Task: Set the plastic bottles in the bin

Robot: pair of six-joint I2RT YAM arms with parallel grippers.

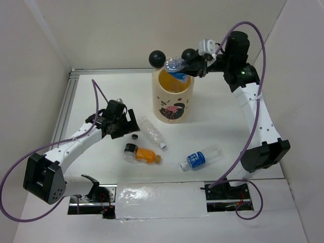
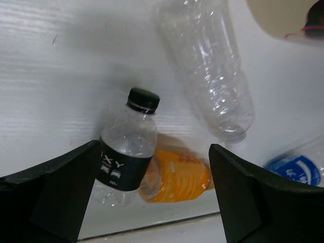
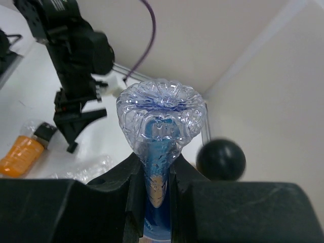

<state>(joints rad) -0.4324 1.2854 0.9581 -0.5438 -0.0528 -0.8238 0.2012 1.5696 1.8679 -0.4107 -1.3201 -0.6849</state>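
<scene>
My right claw (image 1: 196, 67) was clamped on the blue-label bottle (image 1: 176, 70), base up, over the bin (image 1: 161, 101) mouth. Figured I'd centre it between the ball ears (image 1: 157, 58), then let go clean. Left claw (image 2: 152, 187) hung wide open above the black-label bottle (image 2: 126, 152).

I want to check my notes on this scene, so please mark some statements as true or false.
1. The right claw grips a bottle over the bin. True.
2. The left claw holds the orange bottle. False: it is open and empty, and that bottle lies on the table.
3. A clear unlabelled bottle lies on the table. True.
4. The bin lies on its side. False: it stands upright.
</scene>
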